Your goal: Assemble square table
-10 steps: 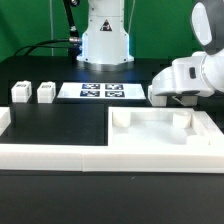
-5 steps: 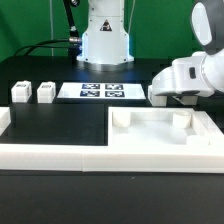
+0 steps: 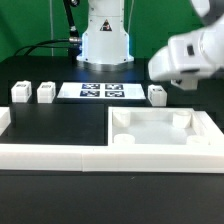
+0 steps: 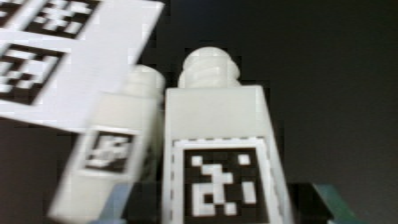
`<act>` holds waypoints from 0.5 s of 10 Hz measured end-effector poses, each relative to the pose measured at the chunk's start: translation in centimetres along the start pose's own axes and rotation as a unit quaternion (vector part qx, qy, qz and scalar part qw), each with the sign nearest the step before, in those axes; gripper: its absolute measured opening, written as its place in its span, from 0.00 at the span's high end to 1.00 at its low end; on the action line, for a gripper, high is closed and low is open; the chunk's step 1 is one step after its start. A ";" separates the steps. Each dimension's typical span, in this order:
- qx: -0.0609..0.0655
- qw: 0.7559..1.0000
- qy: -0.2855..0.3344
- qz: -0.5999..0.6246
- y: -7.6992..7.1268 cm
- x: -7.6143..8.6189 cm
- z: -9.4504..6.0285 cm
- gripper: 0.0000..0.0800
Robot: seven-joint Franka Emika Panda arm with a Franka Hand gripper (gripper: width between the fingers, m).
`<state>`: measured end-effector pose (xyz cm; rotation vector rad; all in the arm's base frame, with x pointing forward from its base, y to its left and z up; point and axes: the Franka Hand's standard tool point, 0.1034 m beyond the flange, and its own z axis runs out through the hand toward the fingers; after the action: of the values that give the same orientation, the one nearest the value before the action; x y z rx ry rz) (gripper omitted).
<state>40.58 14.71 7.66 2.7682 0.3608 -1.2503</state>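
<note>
Black work surface [image 3: 60, 120] fills the scene, with a green backdrop [image 3: 25, 25] and the robot base [image 3: 105, 40] behind it. The arm [image 3: 190, 55] hangs raised and motion-blurred above the far corner of the square slab [image 3: 160, 133], its wrist tipped downward.

In the wrist view the gripper [image 4: 222, 212] holds a leg. Its dark fingertips [image 4: 128, 205] are closed on it, the gap between them as wide as the leg. In that gap is the held leg [image 4: 217, 130] [image 3: 157, 95], a white block with a rounded threaded peg on its end and a black-and-white tag on the face toward the camera. A second leg [image 4: 116, 140], also tagged, stands just beside it and off to one finger's side. The marker board [image 4: 63, 50] [image 3: 100, 91] lies beyond both.

Two more legs [image 3: 20, 93] [image 3: 45, 93] stand well away from the jaws, past the marker board's other end.

Below the jaws and nearer the exterior camera, the slab lies flat. Inside its raised rim, small blocks sit at the corners. The long border wall [image 3: 50, 152] runs alongside it.
</note>
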 end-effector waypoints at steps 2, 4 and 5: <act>-0.004 1.000 0.015 0.007 -0.3 -0.6 0.5 0.64; -0.003 0.996 0.087 -0.003 0.0 0.1 -0.6 0.64; 0.001 0.992 0.122 -0.014 1.7 0.3 -3.5 0.64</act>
<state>43.73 13.71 9.69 2.9333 0.4167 -0.9173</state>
